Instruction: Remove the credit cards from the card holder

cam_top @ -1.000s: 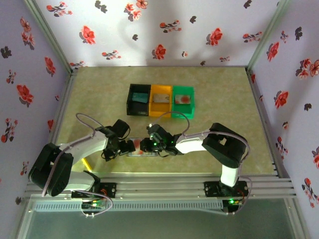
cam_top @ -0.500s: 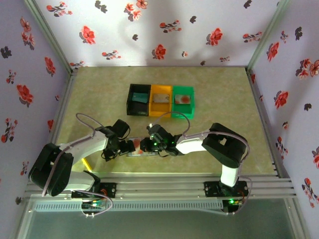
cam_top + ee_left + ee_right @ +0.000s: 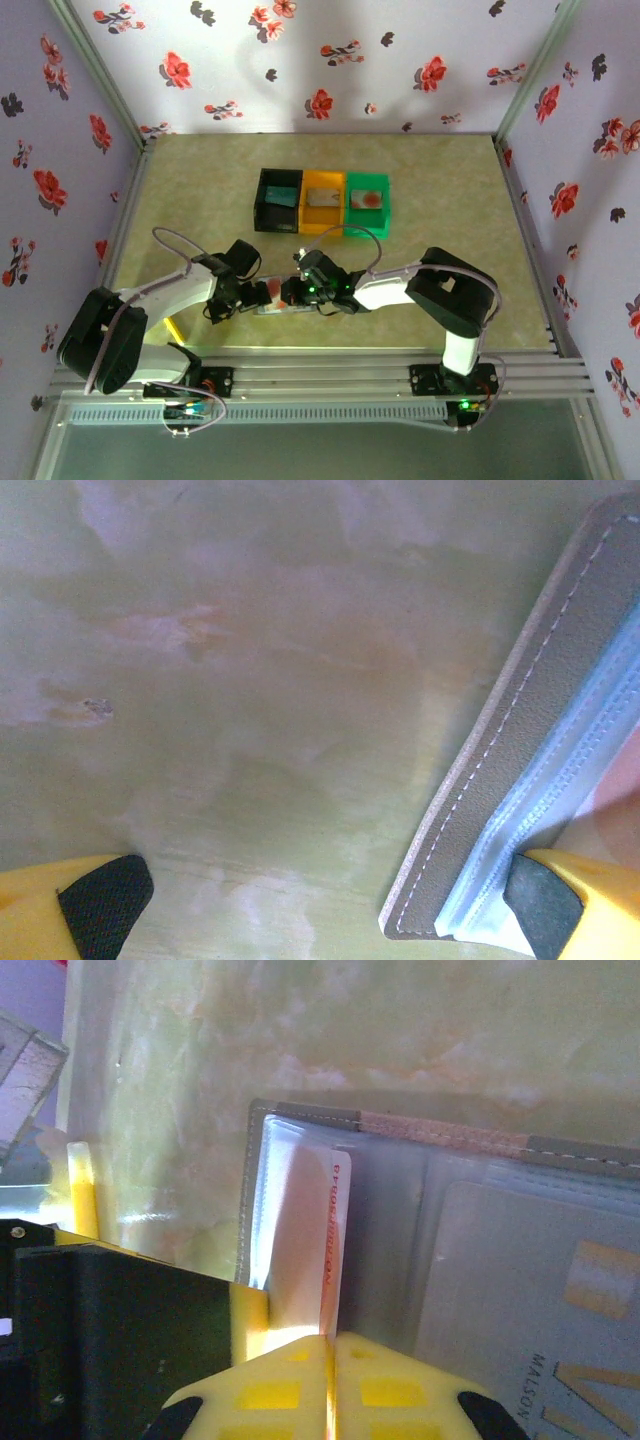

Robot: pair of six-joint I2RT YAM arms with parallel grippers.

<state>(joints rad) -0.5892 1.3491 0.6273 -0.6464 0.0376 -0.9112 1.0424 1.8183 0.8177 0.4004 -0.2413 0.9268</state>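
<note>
we see the card holder (image 3: 390,1210) lying open and flat on the table (image 3: 250,680) near the front edge, between the two grippers and well apart from the row of bins (image 3: 323,228) further back. right gripper (image 3: 333,1380) is clamped tight on the edge of the pale card (image 3: 312,1220) with red print, which sits partly inside the clear end pocket; the blue-grey card (image 3: 520,1290) lies in the other panel. left gripper (image 3: 325,915) is spread wide, one pad (image 3: 545,910) against the holder's corner, the other out over bare table.
</note>
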